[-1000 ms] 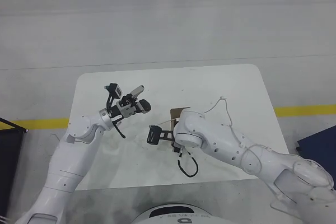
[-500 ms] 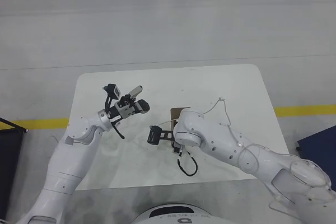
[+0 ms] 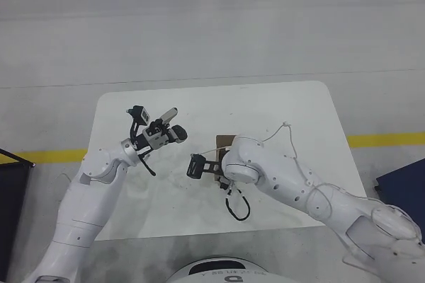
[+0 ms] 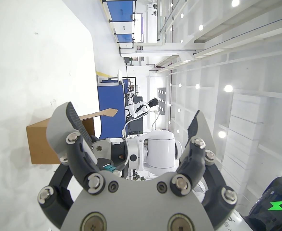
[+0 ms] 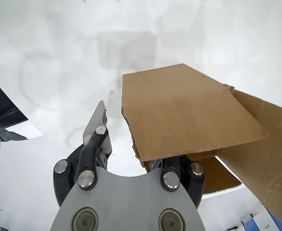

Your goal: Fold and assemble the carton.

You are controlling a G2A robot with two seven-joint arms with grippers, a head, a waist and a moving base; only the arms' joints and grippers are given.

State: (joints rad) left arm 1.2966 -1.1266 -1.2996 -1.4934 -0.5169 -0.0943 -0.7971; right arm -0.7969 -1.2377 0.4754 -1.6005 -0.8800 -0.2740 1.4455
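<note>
Carton point(image 5: 191, 121) on the table point(image 3: 290, 113), one flap raised, its inside hidden from me.
My right gripper point(image 5: 135, 115) is spread astride a flap's edge, unclamped; my left gripper point(image 4: 133, 111) gapes wide, empty, well apart from the carton.

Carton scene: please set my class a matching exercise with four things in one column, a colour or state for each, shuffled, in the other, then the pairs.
Things:
1 carton
2 left gripper
3 table
4 floor stripe

Descriptions:
A white
B fingers open, holding nothing
C yellow
D brown

Pairs: 1-D, 2-B, 3-A, 4-C.
</note>
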